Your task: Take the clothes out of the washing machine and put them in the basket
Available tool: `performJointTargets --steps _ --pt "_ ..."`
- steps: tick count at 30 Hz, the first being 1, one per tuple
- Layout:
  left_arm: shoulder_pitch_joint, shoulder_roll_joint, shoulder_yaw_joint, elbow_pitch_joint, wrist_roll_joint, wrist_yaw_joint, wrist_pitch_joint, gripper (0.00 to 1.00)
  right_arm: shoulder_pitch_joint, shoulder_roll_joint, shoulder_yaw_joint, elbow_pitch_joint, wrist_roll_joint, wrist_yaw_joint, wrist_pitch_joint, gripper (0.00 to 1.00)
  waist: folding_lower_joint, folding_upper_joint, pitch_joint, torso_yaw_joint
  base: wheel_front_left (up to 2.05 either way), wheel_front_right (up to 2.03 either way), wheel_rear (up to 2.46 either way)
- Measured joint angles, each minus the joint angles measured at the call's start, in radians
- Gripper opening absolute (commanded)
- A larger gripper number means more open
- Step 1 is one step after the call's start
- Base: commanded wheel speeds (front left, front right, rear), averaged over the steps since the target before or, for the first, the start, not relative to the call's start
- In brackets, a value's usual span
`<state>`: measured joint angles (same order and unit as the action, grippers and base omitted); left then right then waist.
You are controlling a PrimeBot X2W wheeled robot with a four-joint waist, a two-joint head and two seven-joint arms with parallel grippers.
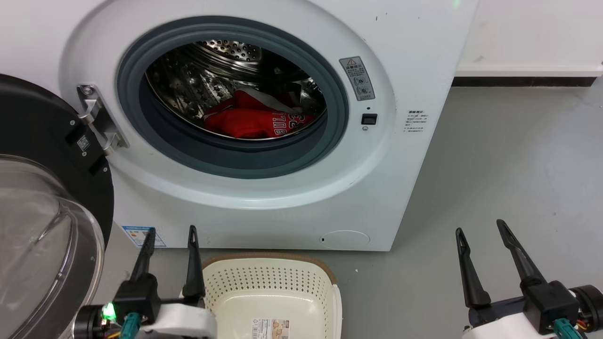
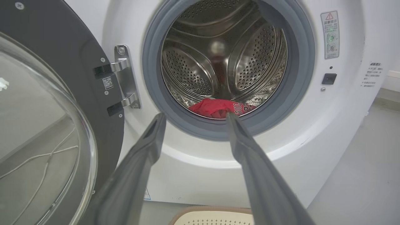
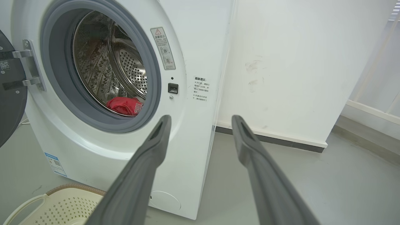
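Note:
The white washing machine [image 1: 386, 155] stands with its glass door [image 1: 42, 235] swung open to the left. Red clothes [image 1: 249, 120] with white trim and "BULLS 23" lettering lie at the bottom of the steel drum; they also show as red clothes [image 2: 218, 107] and red clothes [image 3: 123, 105] in the wrist views. The cream basket [image 1: 275, 294] sits on the floor in front of the washer, nothing in it but a label. My left gripper [image 1: 170, 231] is open just left of the basket. Out to the right over the floor, my right gripper [image 1: 480, 226] is open too.
Grey floor [image 1: 509, 165] stretches to the right of the washer, bounded by a white wall with a dark skirting [image 1: 523, 81]. The open door's dark frame and hinge [image 1: 96, 117] jut out on the left, close to my left arm.

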<state>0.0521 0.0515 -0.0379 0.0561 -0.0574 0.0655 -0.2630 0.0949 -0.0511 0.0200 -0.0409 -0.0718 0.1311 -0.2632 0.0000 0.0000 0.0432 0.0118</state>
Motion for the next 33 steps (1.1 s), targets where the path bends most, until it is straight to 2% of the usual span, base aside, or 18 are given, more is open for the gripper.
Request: performJointTargets --steps 7,15,27,33 --pt "-0.152 0.004 0.042 0.057 0.008 -0.036 0.0 1.0 -0.027 0.0 0.01 -0.009 -0.001 0.0 0.0 1.0 0.0 0.0 0.043 -0.021 0.0 0.0 0.0" --pt "-0.417 0.05 0.091 0.206 0.011 -0.07 0.0 1.0 -0.085 0.0 0.022 -0.021 -0.001 0.0 0.0 1.0 0.0 0.0 0.126 -0.069 0.0 0.0 0.0" --pt "-0.859 0.145 0.067 0.556 0.046 -0.115 0.001 1.0 -0.185 -0.001 0.03 -0.043 0.023 0.0 0.0 1.0 0.0001 0.0 0.293 -0.157 0.0 0.0 0.0" --pt "-1.099 0.224 0.057 0.765 0.062 -0.124 0.091 1.0 -0.24 0.0 0.031 -0.058 0.042 0.0 0.0 1.0 0.0002 0.0 0.391 -0.198 0.0 0.0 0.0"
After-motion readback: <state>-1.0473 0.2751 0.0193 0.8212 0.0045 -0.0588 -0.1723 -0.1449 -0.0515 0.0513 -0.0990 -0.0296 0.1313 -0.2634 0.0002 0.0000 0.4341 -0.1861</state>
